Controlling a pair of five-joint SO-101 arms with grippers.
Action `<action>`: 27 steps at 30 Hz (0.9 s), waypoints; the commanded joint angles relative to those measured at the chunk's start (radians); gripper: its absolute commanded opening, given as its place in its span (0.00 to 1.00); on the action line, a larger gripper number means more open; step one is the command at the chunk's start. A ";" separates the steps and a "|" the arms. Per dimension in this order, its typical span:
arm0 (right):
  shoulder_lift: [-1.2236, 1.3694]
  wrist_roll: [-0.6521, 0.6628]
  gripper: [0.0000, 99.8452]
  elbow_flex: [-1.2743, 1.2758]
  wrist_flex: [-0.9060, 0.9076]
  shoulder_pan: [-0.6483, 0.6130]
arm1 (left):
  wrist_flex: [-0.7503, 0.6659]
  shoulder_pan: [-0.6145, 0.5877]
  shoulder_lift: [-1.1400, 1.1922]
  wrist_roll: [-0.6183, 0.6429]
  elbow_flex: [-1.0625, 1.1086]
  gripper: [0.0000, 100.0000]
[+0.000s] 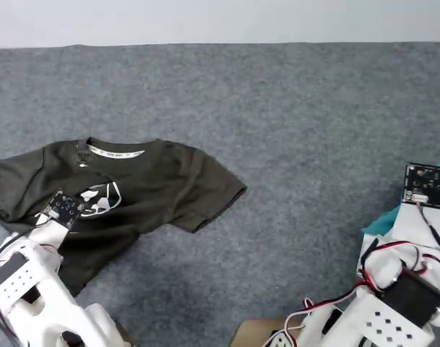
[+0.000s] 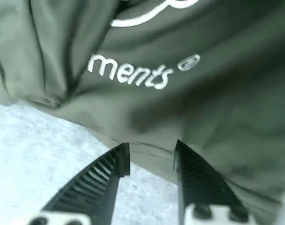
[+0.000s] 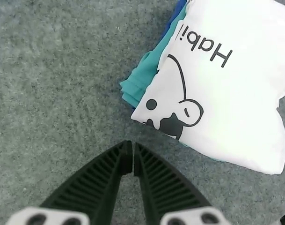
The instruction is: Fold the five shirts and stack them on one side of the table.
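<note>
The left arm (image 1: 28, 278) is leaning low over the table's left side. The left claw (image 2: 151, 149) is hanging open at the hem of the dark olive shirt (image 1: 154, 181), its ribbed fingers apart and gripping nothing. That shirt is lying spread and rumpled on the grey, felt-like table (image 1: 313, 116), with its white print facing up. The right claw (image 3: 133, 146) is sitting closed and empty just beside the folded stack at the right edge, where a white shirt (image 3: 226, 79) is lying on top of a teal shirt (image 3: 138, 84).
</note>
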 commanded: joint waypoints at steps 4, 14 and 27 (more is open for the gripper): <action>-0.016 0.003 0.01 -0.011 -0.008 -0.010 | 0.437 0.002 -0.020 -0.003 -0.223 0.16; -0.016 0.003 0.01 -0.011 -0.007 -0.010 | 0.557 0.021 0.192 -0.003 -0.308 0.15; -0.016 0.003 0.01 -0.011 -0.007 -0.010 | 0.255 0.020 0.529 0.017 -0.403 0.14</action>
